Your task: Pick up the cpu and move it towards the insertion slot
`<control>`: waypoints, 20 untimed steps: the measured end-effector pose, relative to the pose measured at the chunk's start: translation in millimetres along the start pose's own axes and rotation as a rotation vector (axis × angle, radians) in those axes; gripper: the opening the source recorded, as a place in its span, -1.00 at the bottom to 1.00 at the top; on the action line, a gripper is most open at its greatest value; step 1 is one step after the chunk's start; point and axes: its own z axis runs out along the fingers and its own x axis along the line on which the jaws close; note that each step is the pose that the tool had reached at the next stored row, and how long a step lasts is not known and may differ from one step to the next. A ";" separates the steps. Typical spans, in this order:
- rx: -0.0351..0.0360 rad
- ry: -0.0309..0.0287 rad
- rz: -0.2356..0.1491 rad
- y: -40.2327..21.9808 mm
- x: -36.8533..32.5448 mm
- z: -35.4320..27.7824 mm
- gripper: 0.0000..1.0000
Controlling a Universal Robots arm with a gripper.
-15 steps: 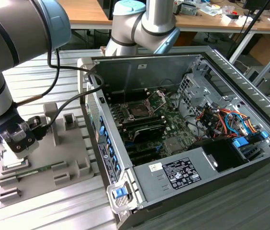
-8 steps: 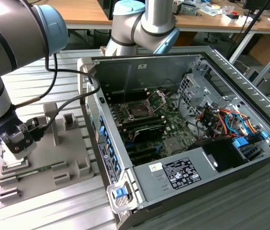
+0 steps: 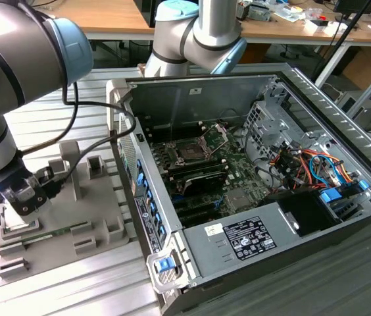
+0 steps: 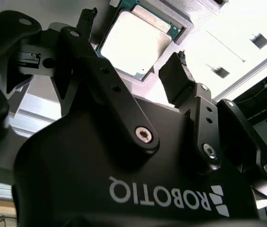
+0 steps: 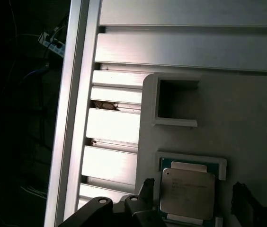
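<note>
The black two-fingered hand (image 4: 132,42) is hovering over the small square silvery cpu (image 5: 188,191). Judging from this, a slightly off-centre closing could be catching the pocket wall or tipping the chip. The fingers are standing wide, one on each side of the chip, touching and holding nothing. The cpu is lying flat in its pocket in the grey plastic tray (image 3: 100,217) on the slatted aluminium table (image 3: 74,296), at the exterior view's left. The silver-framed insertion slot (image 3: 191,153) is sitting well apart, inside the open computer case (image 3: 304,99).

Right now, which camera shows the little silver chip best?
The first wrist view: the cpu lies face-on in its grey tray pocket, between the fingers of the open tool. The second wrist view shows it glaring white, partly behind the tool. In the exterior view the tool hangs over it.
</note>
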 end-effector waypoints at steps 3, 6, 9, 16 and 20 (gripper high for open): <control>0.0001 0.0002 0.000 -0.1 0.1 2.5 0.47; 0.0002 0.0005 0.000 -0.2 0.2 4.9 0.47; 0.0002 0.0003 0.000 -0.2 0.1 5.2 0.47; 0.0002 0.0005 0.000 -0.2 0.2 5.2 0.10; 0.0002 0.0002 0.000 -0.2 0.1 5.3 0.10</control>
